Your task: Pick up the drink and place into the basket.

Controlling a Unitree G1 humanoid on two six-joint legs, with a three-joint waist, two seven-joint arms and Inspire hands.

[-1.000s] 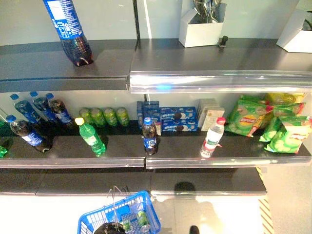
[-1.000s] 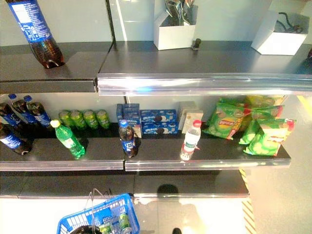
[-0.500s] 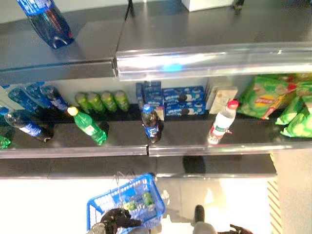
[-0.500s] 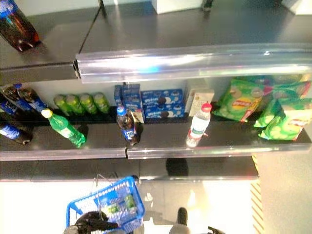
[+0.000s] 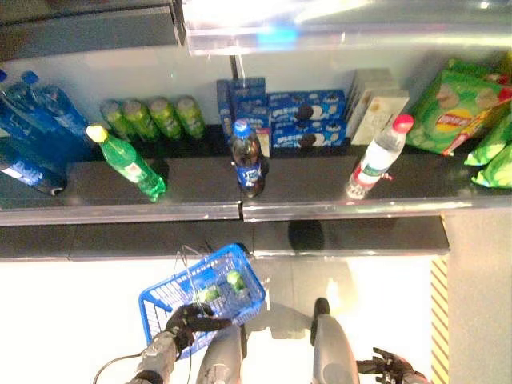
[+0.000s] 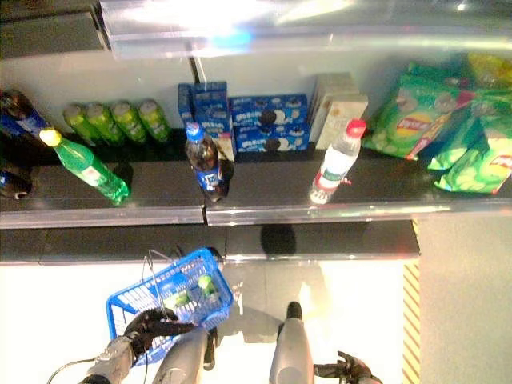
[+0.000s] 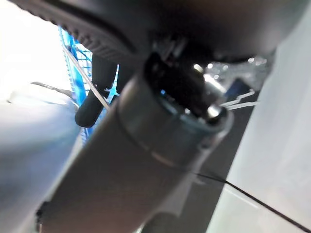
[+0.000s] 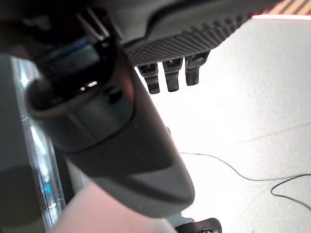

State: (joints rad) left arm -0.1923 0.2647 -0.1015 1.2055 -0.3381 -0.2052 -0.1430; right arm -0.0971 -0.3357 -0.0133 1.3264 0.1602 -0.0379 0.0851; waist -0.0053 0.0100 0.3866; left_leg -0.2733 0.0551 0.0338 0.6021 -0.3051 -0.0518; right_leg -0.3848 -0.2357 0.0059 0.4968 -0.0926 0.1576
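Shelving: I face a dark store shelf (image 5: 192, 180) with a shiny metal front rail (image 5: 344, 210).
Upper shelf: its edge (image 6: 320, 20) glares with bright light.
Back wall: pale panel (image 5: 144, 72).
Floor: pale, glossy (image 6: 48, 312), with a yellow striped strip (image 5: 439, 316) on my right.

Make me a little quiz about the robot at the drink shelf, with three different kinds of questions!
1. True or false: the blue basket hangs from the left hand.
2. Which bottle on the shelf front has a red cap? A) the green bottle B) the dark cola bottle C) the clear water bottle
3. Fill in: the right hand holds ____.

Key: 1 true; 2 C; 3 nothing.
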